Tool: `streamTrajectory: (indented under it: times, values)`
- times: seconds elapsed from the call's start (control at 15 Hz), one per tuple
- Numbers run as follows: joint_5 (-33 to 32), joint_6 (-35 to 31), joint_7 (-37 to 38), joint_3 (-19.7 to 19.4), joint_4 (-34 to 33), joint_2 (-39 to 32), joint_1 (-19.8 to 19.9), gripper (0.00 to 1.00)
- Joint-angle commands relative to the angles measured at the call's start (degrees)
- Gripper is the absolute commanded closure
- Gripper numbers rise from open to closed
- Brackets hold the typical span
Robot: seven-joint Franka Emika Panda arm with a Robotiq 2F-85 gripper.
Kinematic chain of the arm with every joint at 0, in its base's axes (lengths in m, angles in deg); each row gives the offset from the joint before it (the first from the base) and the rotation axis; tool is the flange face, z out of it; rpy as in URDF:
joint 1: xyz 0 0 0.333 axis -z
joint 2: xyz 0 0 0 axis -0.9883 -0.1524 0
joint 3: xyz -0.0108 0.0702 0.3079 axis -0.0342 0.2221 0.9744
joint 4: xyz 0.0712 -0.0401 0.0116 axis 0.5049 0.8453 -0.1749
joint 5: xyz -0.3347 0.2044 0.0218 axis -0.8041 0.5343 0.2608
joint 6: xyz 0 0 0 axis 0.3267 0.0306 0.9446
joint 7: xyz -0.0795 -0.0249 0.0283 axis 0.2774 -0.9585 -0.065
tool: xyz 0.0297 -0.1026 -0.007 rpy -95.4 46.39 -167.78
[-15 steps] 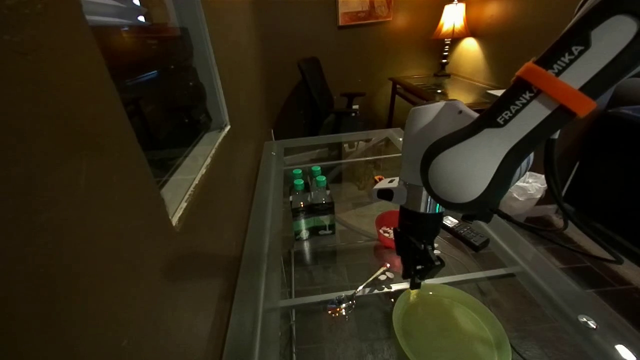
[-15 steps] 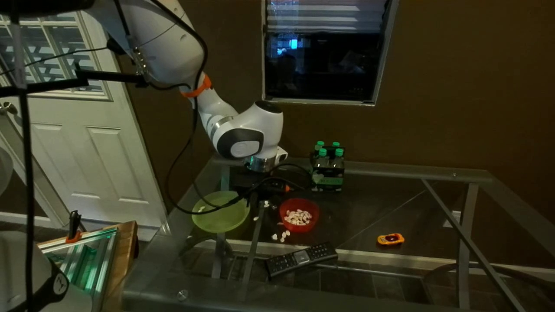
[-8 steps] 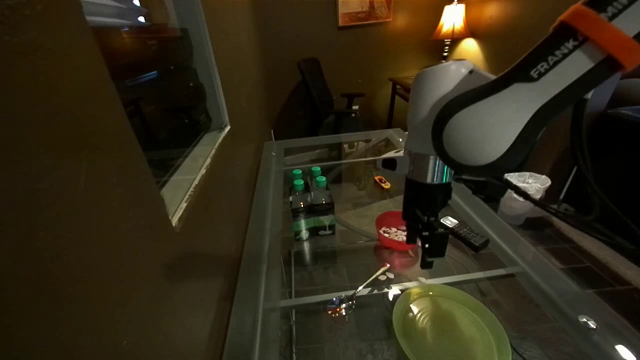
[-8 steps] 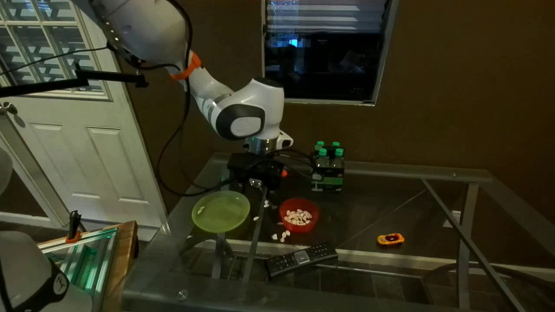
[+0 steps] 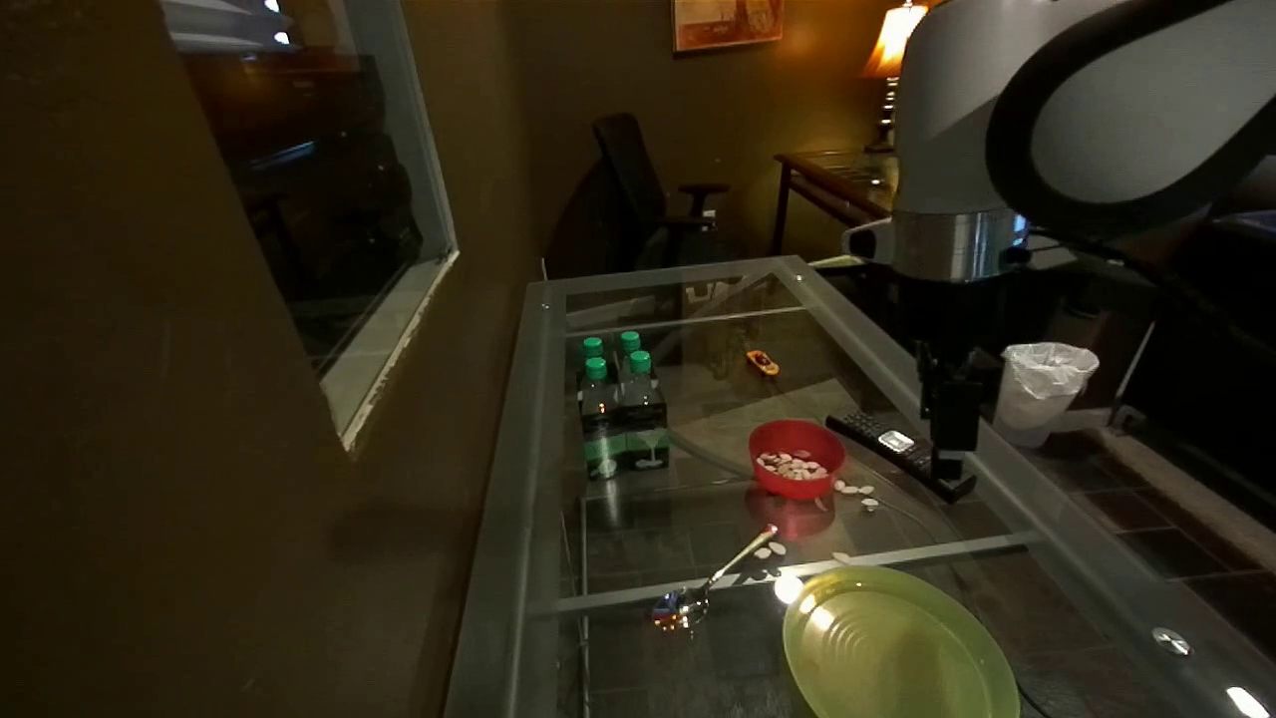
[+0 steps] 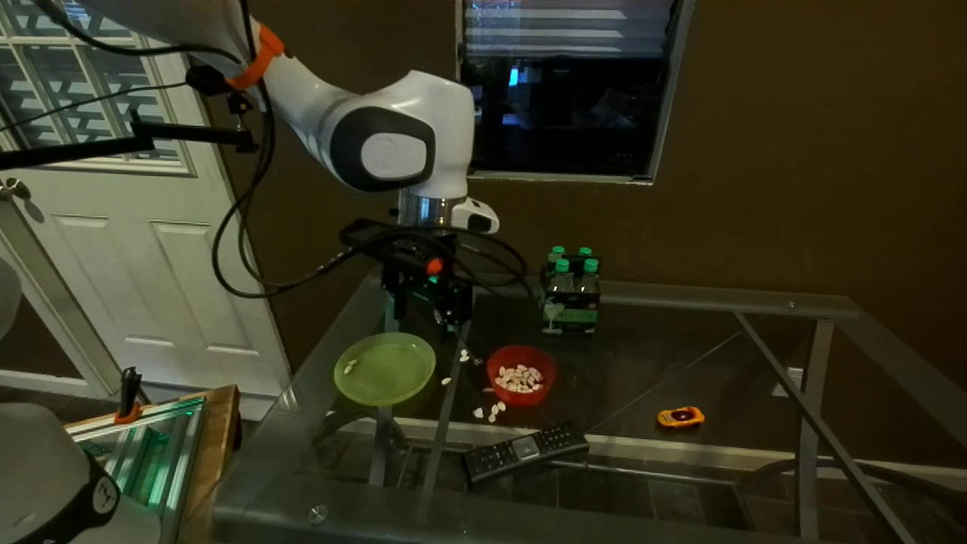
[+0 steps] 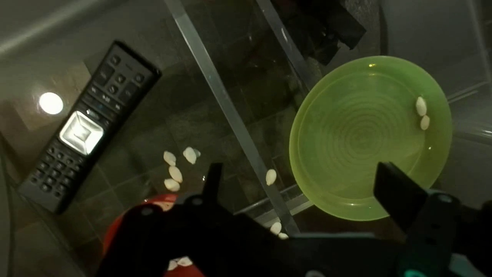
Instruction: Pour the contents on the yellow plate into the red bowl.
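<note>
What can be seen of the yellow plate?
The yellow plate is round, shallow and yellow-green, with a raised rim and faint concentric rings inside; it looks like plastic. It sits upright on the glass table, apart from the red bowl. Two pale pieces lie in it near the rim. The open gripper is not touching it.

On the glass surface [image 6: 718,298], four green-capped bottles [image 5: 600,401] stand in a dark carrier [image 5: 626,439], with a black remote [image 7: 109,109], a shiny spoon [image 5: 716,578] and a small orange car-shaped item [image 6: 680,417] lying well apart. Beyond it in an exterior view, a lit lamp [image 5: 887,58] stands on a desk [image 5: 832,178] near a dark chair [image 5: 636,175]; a lined wastebasket [image 5: 1042,389] stands on the floor [image 5: 1126,499].
</note>
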Motion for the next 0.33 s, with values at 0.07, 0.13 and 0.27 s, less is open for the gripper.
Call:
streamTrajectory:
  times: [0.07, 0.13, 0.27]
  values:
    - [-3.51, 3.11, 6.38, -0.75, 0.71, 3.05, -1.56, 0.00]
    - [-5.06, 4.02, 8.29, -0.43, 0.82, 4.21, -1.95, 0.00]
    - [-5.98, 4.62, 9.75, -0.11, 0.94, 5.40, -2.40, 0.00]
